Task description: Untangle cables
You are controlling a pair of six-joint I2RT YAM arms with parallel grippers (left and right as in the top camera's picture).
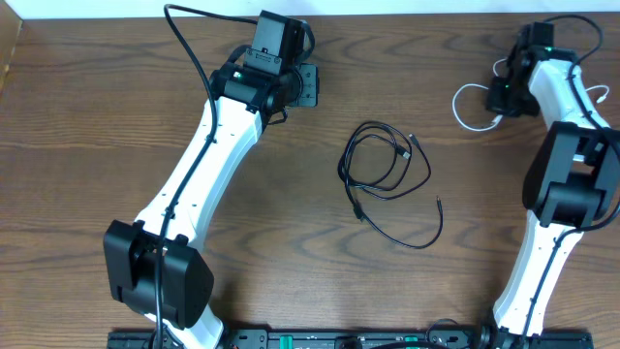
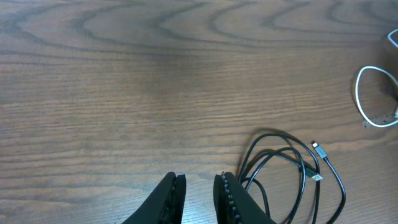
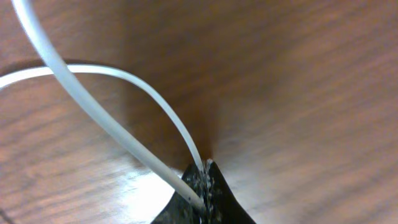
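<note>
Broadly, a dark brown table (image 1: 87, 145) with bold wood grain fills every view, and a pale strip (image 1: 407, 8) runs along the top edge of the overhead frame. The 2 white-and-black arms are the largest things on it: the left arm (image 1: 208, 165) slants from the lower left up to the top centre, and the right arm (image 1: 557, 184) rises along the right edge to the upper right corner. A small green light glows near each wrist.

The black cable (image 2: 267, 132) lies loosely coiled at the centre of the overhead frame, its tail curling toward the lower right, and 2 small silver plugs (image 2: 318, 149) sit on the coil's right side. The white cable (image 3: 93, 67) loops on the table at the upper right, well apart from the black one.

The left gripper (image 2: 199, 180) hovers left of the black coil, fingers slightly parted and holding nothing. The right gripper (image 3: 204, 180) is pinched tight on the white cable
</note>
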